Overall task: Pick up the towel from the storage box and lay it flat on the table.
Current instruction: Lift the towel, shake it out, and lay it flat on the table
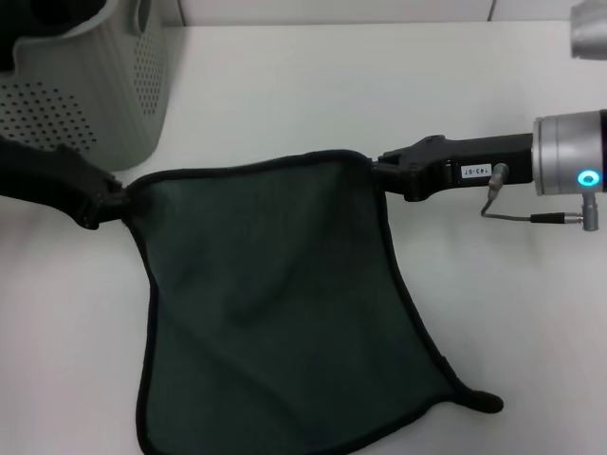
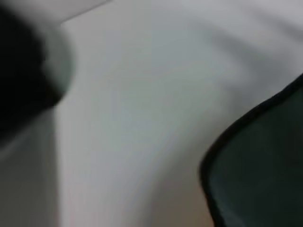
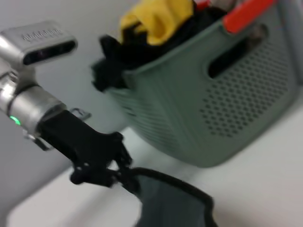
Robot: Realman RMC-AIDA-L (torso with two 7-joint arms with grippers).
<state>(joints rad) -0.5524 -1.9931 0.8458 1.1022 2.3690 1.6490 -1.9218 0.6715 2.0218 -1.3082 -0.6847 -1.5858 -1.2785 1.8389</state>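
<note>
The dark green towel [image 1: 275, 313] hangs spread between my two grippers, and its lower part lies on the white table [image 1: 332, 85]. My left gripper [image 1: 116, 202] is shut on its upper left corner. My right gripper [image 1: 379, 171] is shut on its upper right corner. The small corner tab [image 1: 479, 401] rests on the table at the lower right. The storage box [image 1: 104, 85] stands at the far left, behind the left gripper. The right wrist view shows the left gripper [image 3: 120, 172] pinching the towel [image 3: 175, 208] in front of the box [image 3: 213, 109]. The left wrist view shows only a towel edge [image 2: 260, 175].
The box holds a yellow cloth [image 3: 156, 19], black cloth [image 3: 113, 56] and something red [image 3: 246, 14]. A grey cable [image 1: 512, 216] hangs under my right wrist. White tabletop lies to the right of and behind the towel.
</note>
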